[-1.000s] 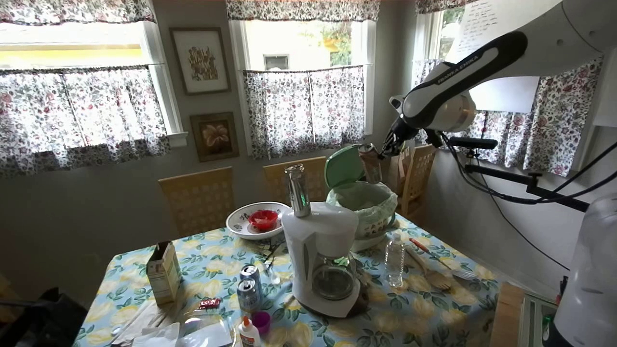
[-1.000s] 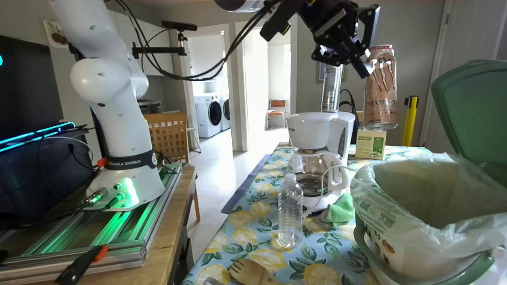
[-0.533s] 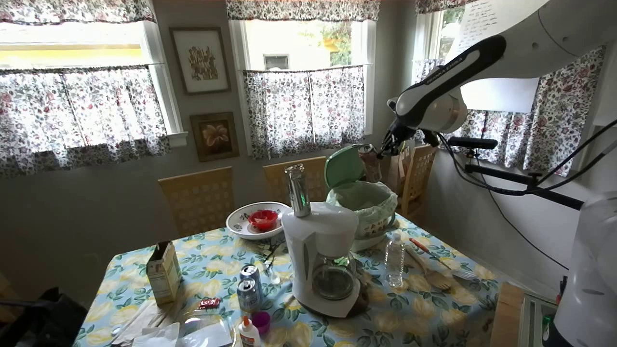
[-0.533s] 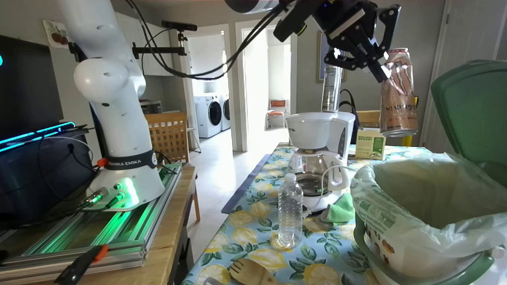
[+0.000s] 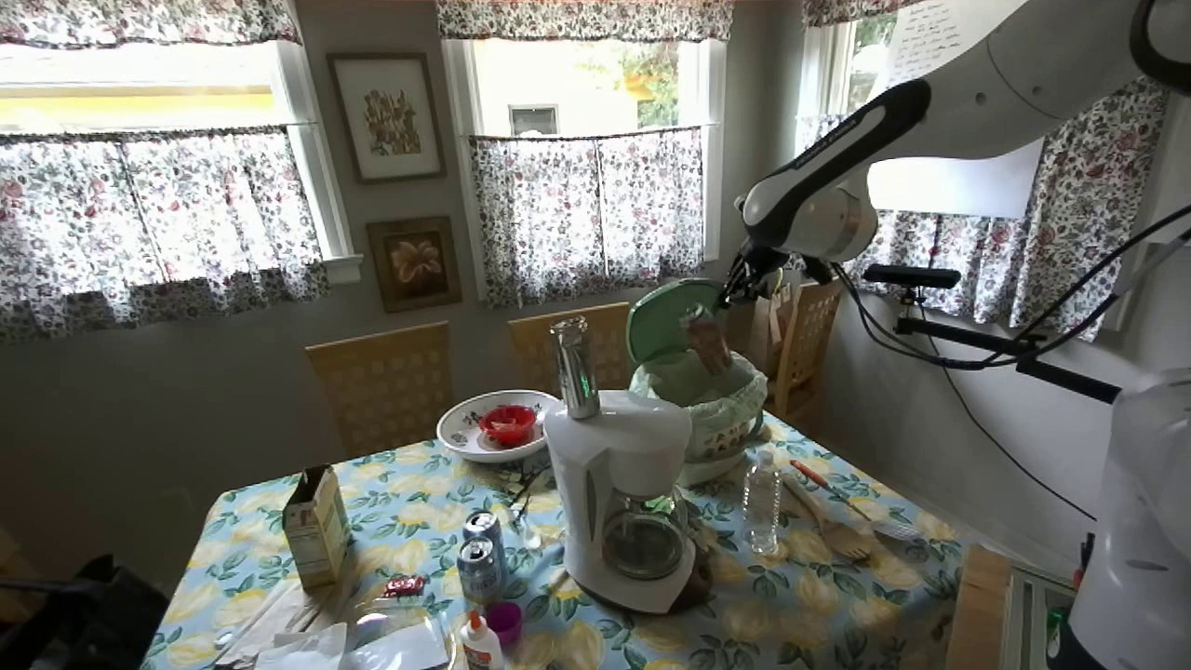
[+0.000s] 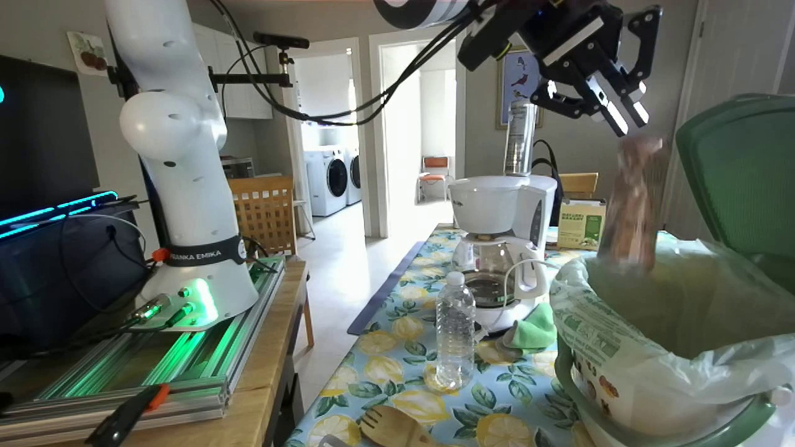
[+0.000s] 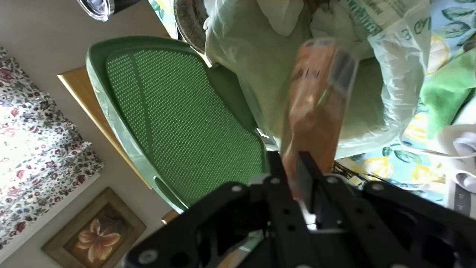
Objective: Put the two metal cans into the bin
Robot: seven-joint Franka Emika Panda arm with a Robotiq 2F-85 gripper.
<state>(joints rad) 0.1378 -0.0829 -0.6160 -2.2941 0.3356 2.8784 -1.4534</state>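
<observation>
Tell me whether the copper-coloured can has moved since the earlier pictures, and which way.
Yes: in an exterior view, the copper-coloured can, blurred and below the gripper, is now lower and, in the picture, nearer the bin's raised green lid.

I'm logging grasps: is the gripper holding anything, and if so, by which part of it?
Nothing is held: the gripper has its jaws slightly apart, and the blurred copper-coloured can is in mid-air below them, over the bin.
</observation>
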